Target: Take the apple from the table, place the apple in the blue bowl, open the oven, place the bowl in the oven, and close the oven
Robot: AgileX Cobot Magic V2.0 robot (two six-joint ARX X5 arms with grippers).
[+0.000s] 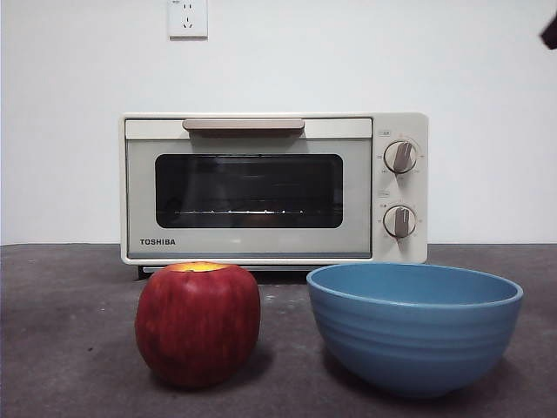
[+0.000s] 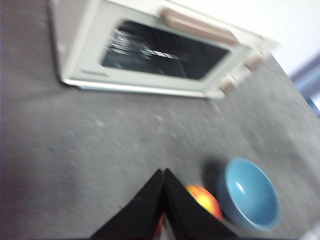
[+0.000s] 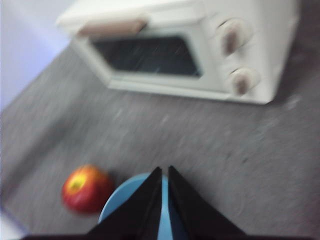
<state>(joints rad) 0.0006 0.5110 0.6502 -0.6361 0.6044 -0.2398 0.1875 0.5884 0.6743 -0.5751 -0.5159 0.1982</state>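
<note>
Up front, the apple [image 1: 197, 324] and the blue bowl [image 1: 414, 326] sat side by side on the table [image 1: 61, 331], before the closed oven [image 1: 274, 188].

Behind the oven stood a white wall with a socket [image 1: 187, 18]. The oven's handle [image 1: 244, 125] and two knobs [image 1: 399, 157] stood unobstructed; bare table lay between oven and fruit. The apple rested just beside the empty bowl, apart from it. The left gripper [image 2: 164, 172] hung above the apple, jaws pressed together; the right gripper [image 3: 164, 170] hung above the bowl, jaws likewise together.
</note>
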